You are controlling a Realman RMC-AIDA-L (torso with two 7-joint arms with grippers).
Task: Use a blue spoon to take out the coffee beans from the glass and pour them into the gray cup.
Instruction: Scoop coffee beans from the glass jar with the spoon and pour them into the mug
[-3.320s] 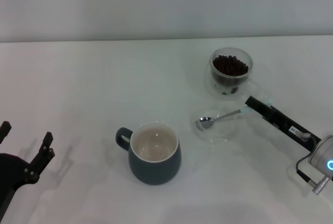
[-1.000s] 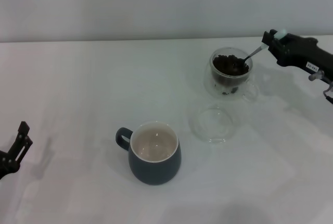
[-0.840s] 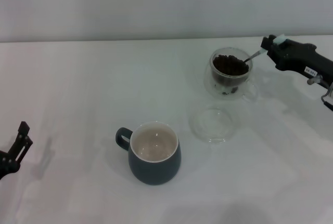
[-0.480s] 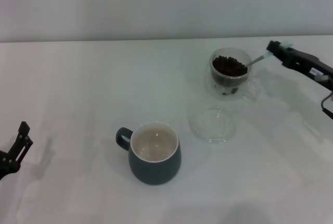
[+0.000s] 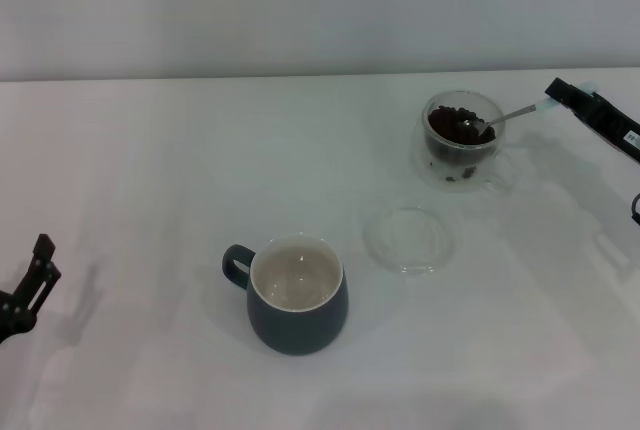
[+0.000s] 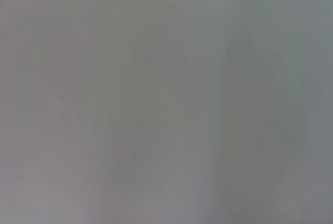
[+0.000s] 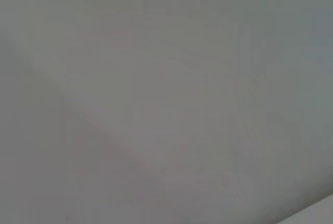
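The glass point(image 5: 462, 140) stands at the back right of the table, full of dark coffee beans point(image 5: 452, 120). The blue spoon point(image 5: 505, 114) lies nearly level across the glass's right rim, its metal bowl resting on the beans. My right gripper point(image 5: 557, 92) holds the pale handle end just right of the glass and is shut on it. The gray cup point(image 5: 297, 295) stands near the front centre, handle to the left, its cream inside showing no beans. My left gripper point(image 5: 33, 280) is parked at the lower left edge. Both wrist views show only blank grey.
A flat clear glass dish point(image 5: 410, 240) lies between the glass and the gray cup. The white table point(image 5: 150, 170) runs back to a pale wall.
My right gripper has drawn back to the right and the spoon has flattened across the rim. The glass has slid a little to the right. The left arm has moved a little to the left.
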